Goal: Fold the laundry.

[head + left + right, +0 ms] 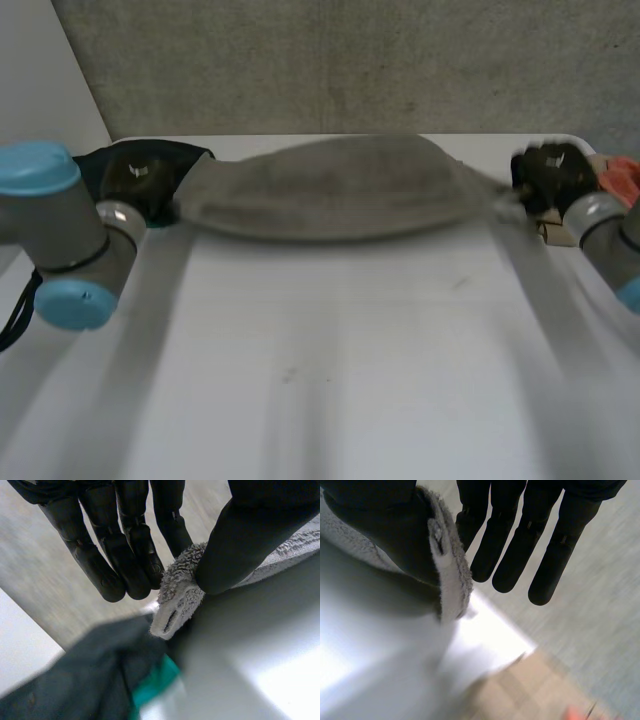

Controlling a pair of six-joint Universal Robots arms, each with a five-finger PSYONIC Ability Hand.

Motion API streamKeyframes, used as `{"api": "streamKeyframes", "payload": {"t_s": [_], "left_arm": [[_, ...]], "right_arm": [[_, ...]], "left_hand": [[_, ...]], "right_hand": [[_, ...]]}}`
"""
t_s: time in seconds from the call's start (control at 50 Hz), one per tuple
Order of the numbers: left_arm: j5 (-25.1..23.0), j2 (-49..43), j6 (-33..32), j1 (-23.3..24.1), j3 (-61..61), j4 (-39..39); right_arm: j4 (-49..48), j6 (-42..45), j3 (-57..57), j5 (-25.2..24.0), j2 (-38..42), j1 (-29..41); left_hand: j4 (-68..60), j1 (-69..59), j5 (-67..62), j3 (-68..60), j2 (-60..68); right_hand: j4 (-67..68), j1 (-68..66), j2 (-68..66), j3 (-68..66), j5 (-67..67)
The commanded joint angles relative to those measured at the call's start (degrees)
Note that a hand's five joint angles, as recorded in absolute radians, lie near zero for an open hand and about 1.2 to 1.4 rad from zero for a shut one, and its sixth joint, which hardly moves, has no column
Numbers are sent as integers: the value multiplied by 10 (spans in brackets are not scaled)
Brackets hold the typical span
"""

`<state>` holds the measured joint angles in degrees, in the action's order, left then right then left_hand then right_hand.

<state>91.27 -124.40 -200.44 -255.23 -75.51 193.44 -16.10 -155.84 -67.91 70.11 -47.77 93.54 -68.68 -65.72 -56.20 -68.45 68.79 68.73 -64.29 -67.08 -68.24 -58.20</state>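
Note:
A grey towel (330,190) hangs stretched between my two hands over the far part of the white table (330,350), sagging a little in the middle. My left hand (135,178) holds its left end. In the left wrist view the thumb (240,540) pinches the towel's corner (177,597) against the straight fingers (107,570). My right hand (550,172) holds the right end. In the right wrist view its thumb (375,515) presses the towel's hemmed edge (451,575) beside the straight fingers (520,550).
A dark green cloth (95,165) lies at the table's far left corner, under my left hand (100,675). An orange-red item (620,178) and a tan object (553,232) sit at the far right edge. A grey wall (350,60) stands behind the table.

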Motion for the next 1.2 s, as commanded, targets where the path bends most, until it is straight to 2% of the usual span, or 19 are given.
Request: {"api": "streamKeyframes", "payload": {"t_s": [0.02, 0.06, 0.08, 0.18, 0.24, 0.3, 0.46, 0.54, 0.62, 0.7, 0.86, 1.0, 1.02, 1.04, 1.06, 1.08, 1.16, 1.2], "left_arm": [[-1, 78, -91, -10, -118, -84], [1, 101, -113, -12, -140, -112], [4, 127, -136, -16, -160, -146], [5, 193, -208, -28, -213, -284], [5, 217, -246, -33, -228, -351], [7, 217, -267, -32, -224, -372], [28, 147, -282, -4, -109, -327], [46, 75, -240, 20, 15, -272], [63, -4, -212, 33, 131, -228], [84, -86, -212, 44, 240, -228], [88, -229, -248, 54, 424, -254], [80, -287, -262, 66, 498, -249], [80, -291, -260, 67, 503, -245], [81, -293, -260, 68, 505, -240], [82, -294, -260, 68, 507, -235], [85, -296, -261, 71, 511, -222], [100, -287, -257, 77, 510, -180], [107, -281, -254, 79, 504, -166]], "right_arm": [[235, 163, -88, 2, -72, -17], [293, 213, -112, 2, -105, -24], [344, 270, -134, 5, -136, -32], [474, 424, -184, 20, -204, -66], [534, 470, -190, 48, -218, -74], [547, 462, -184, 63, -217, -69], [407, 373, -99, 81, -147, -31], [300, 300, -42, 96, -89, -5], [225, 263, 0, 102, -39, 11], [164, 259, 37, 103, 3, 20], [127, 263, 123, 119, 85, 37], [143, 274, 180, 145, 130, 45], [144, 273, 184, 149, 134, 45], [146, 273, 188, 156, 137, 46], [146, 273, 191, 162, 139, 47], [144, 273, 198, 183, 145, 52], [130, 261, 208, 228, 142, 53], [123, 248, 205, 234, 135, 52]], "left_hand": [[-113, -143, -138, -116, 112], [-113, -143, -138, -116, 112], [-113, -143, -138, -116, 112], [-113, -143, -138, -116, 112], [-113, -143, -138, -116, 112], [-113, -143, -138, -116, 112], [-113, -143, -138, -116, 112], [-113, -143, -138, -116, 112], [-113, -143, -138, -116, 112], [-113, -143, -138, -116, 112], [-113, -143, -138, -116, 112], [-113, -143, -138, -116, 112], [-113, -143, -138, -116, 112], [-23, -53, -48, -26, 22], [166, 136, 141, 163, -167], [587, 557, 562, 584, -588], [587, 557, 562, 584, -588], [587, 557, 562, 584, -588]], "right_hand": [[113, -157, -129, -118, -118], [113, -157, -129, -118, -118], [113, -157, -129, -118, -118], [113, -157, -129, -118, -118], [113, -157, -129, -118, -118], [113, -157, -129, -118, -118], [113, -157, -129, -118, -118], [113, -157, -129, -118, -118], [113, -157, -129, -118, -118], [113, -157, -129, -118, -118], [113, -157, -129, -118, -118], [113, -157, -129, -118, -118], [-12, -32, -4, 7, 7], [-285, 241, 269, 280, 280], [-463, 418, 446, 458, 457], [-587, 543, 571, 582, 582], [-587, 543, 571, 582, 582], [-587, 543, 571, 582, 582]]}}
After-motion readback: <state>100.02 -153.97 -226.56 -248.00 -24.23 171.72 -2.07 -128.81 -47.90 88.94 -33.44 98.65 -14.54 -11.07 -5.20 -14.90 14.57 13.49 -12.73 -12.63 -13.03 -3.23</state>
